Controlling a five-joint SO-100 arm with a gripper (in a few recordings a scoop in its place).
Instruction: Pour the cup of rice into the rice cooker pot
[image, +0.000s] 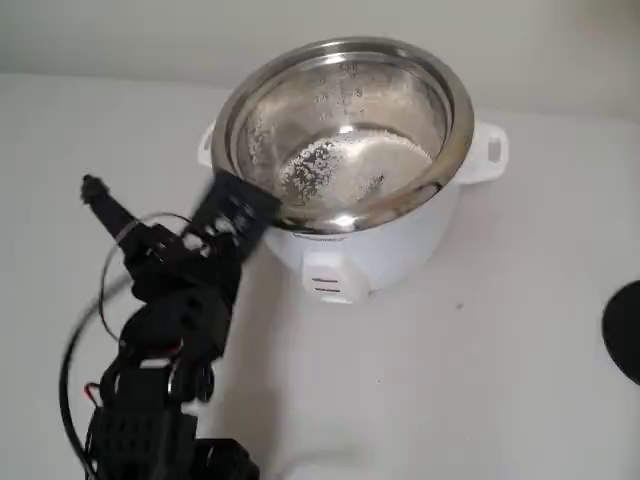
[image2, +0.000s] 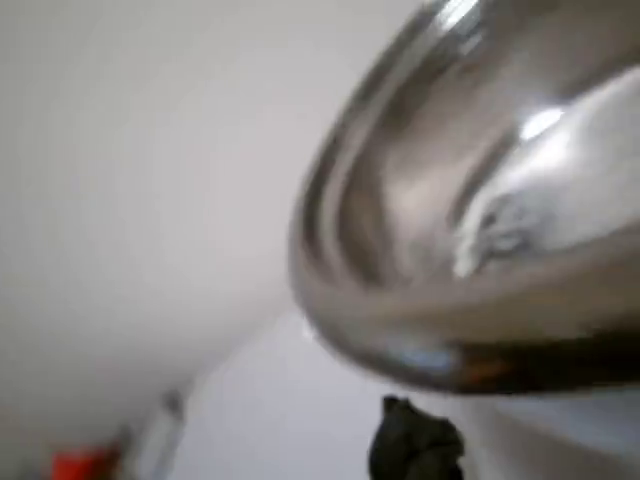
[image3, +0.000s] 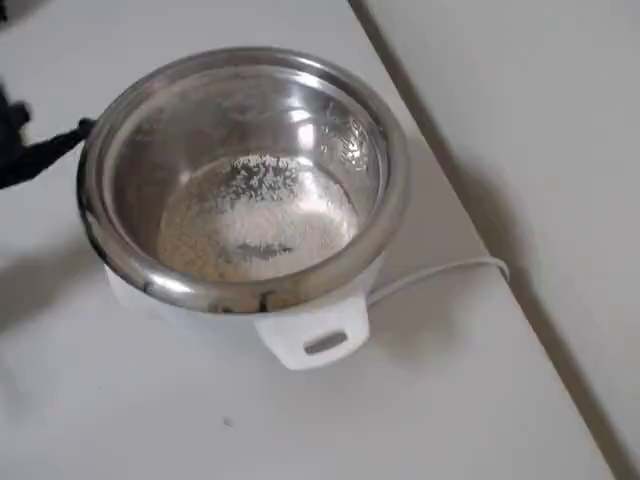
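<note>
The rice cooker pot (image: 455, 120) is a shiny steel bowl set in a white cooker body (image: 400, 245) at the back of the table. Rice (image: 350, 165) lies as a pale layer on its bottom, with grains stuck up the left wall. From above, the pot (image3: 395, 190) and the rice (image3: 255, 225) show again. My gripper (image: 170, 192) hangs just left of the pot, open, its flat finger (image: 238, 208) against the rim and the thin one spread far left. Nothing is between them. A black fingertip (image3: 55, 148) reaches the pot's left rim. The cup is out of view.
A white cord (image3: 440, 272) runs from the cooker toward the table's right edge (image3: 480, 220). A dark round object (image: 625, 330) sits at the right border. The wrist view is blurred, showing the pot's rim (image2: 330, 260) close up and something red (image2: 80, 465) low left.
</note>
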